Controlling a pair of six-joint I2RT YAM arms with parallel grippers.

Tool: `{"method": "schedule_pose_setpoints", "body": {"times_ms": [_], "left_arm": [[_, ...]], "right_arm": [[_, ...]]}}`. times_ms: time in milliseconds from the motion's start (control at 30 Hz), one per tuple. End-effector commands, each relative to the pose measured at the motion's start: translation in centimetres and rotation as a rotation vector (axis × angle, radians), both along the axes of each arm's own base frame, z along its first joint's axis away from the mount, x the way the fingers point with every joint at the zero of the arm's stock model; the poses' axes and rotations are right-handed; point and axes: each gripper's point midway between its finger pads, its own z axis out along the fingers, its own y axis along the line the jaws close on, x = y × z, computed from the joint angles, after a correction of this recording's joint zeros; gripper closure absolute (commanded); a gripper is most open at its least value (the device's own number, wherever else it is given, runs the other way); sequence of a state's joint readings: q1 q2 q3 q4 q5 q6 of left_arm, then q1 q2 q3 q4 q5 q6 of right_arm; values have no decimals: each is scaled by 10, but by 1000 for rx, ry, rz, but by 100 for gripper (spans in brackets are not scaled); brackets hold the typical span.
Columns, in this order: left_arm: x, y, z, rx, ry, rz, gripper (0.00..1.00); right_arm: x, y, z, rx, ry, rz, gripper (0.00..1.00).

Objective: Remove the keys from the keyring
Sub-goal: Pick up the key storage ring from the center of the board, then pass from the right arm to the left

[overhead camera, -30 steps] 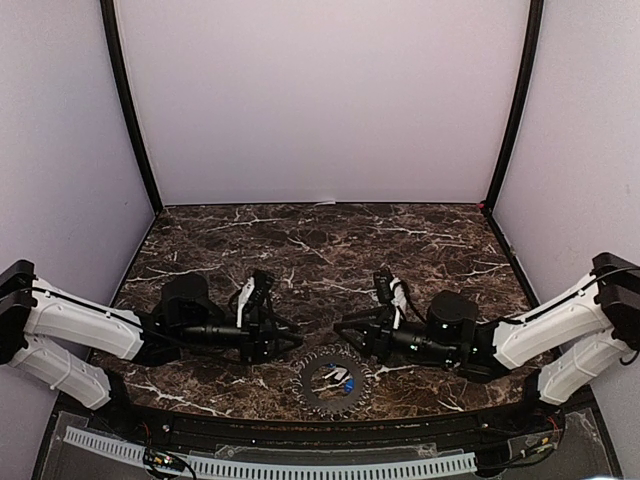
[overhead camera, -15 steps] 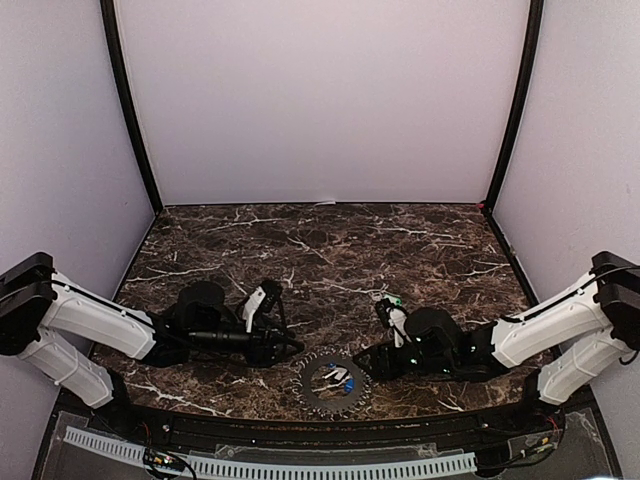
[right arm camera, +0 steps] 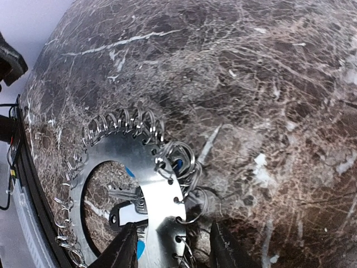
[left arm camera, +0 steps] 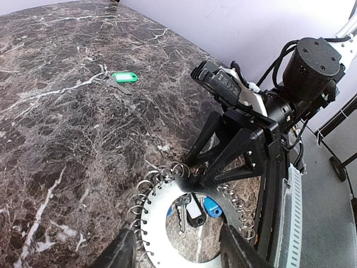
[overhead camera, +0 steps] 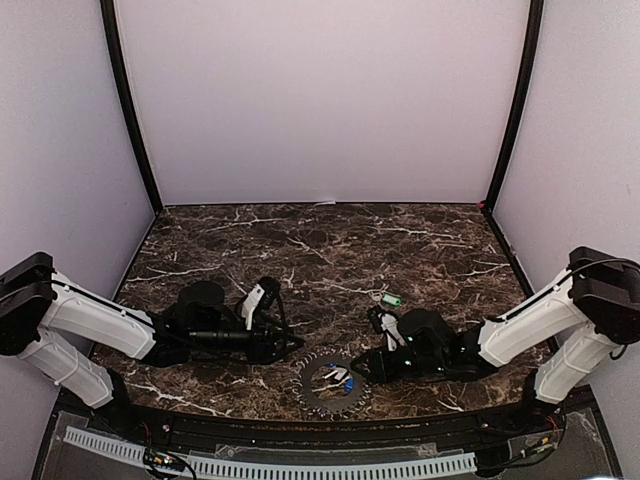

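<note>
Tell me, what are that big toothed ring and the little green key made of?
The keyring looks like thin sheet metal: pale brushed grey with a soft sheen in the wrist views. The wire loops along its rim seem to be shiny steel. The green key probably has a plastic head, judging by its flat bright colour and white label.

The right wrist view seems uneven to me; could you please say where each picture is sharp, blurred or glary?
Right wrist view: glare whitens the ring; the right pincer's fingers are blurred. Left wrist view: ring shiny, green key sharp, the left pincer's fingers blurred. Top view: even light, no glare, ring dark.
</note>
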State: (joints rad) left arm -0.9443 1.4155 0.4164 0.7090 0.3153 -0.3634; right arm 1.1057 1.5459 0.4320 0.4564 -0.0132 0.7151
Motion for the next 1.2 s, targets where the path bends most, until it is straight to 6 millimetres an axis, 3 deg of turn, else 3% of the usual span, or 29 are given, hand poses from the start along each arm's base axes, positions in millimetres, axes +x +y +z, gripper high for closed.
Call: {"method": "schedule_pose_setpoints", "body": {"times_ms": [0,167,267,400,733,867,1167], "left_arm": [[5,0,12,-37,-25,17,47],[7,2,16,-48,-40,35,47],[8,2,18,-57,-43,43,47],[9,2,22,-72,-43,46,47],[-2,-5,46,-165,-36,-18,48],[-4,-8,40,-159,-4,-29,48],[-12,-18,27,-145,125,-80,52]], "right_arm": [[-5,9,-5,9,44,36,62],[-4,10,-4,10,46,27,82],[-3,13,0,27,39,33,100],[-1,25,16,91,15,53,100],[10,66,99,348,-162,96,100],[9,79,119,408,-227,128,100],[30,80,153,491,-323,3,100]]}}
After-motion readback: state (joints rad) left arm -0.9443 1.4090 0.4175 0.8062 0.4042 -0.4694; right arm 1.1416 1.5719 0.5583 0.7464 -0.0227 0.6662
